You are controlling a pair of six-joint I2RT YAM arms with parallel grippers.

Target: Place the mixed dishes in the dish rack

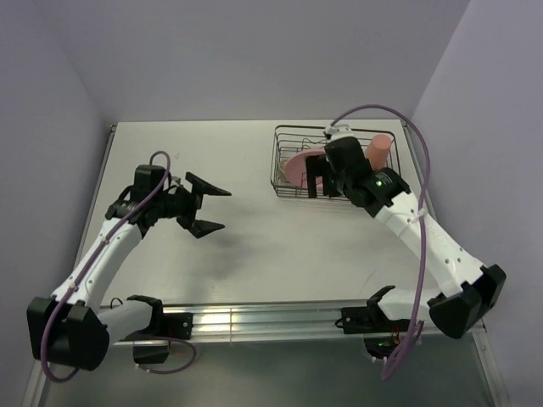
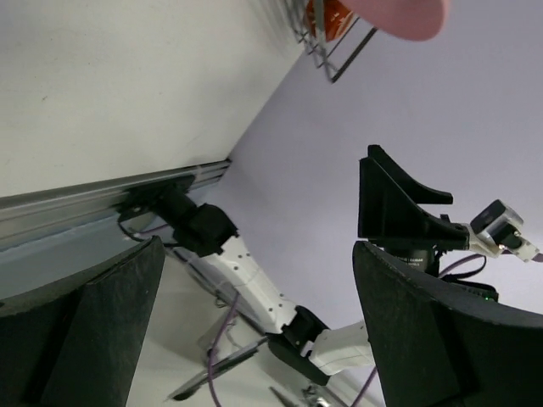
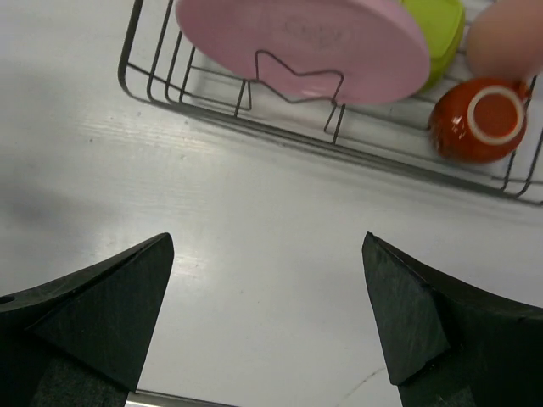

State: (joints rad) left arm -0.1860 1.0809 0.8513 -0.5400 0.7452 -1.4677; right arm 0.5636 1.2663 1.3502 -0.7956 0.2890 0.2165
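The dish rack (image 1: 277,161) sits at the far right of the table (image 1: 212,153). It holds the big pink plate (image 1: 297,165), propped on edge in its left half against a wire prong (image 3: 299,80), with the plate's broad face running left to right along the rack's near wall. Just right of the plate, the right wrist view shows the yellow-green bowl (image 3: 443,34), the dark red mug (image 3: 475,119) lying on its side, and the salmon-pink tumbler (image 1: 379,151) at the rack's right end. The speckled cup cannot be made out in any view. The right gripper (image 1: 322,188) hangs at the rack's near wall with its jaws spread wide and nothing between them, so the rack lies directly on its far side. The left gripper (image 1: 222,209) hovers well apart over the bare left half of the table, also wide open and empty, pointing right. No dish shows outside the rack, so loading looks essentially finished. Any last adjustment would fall to the right arm, which is much the nearer.
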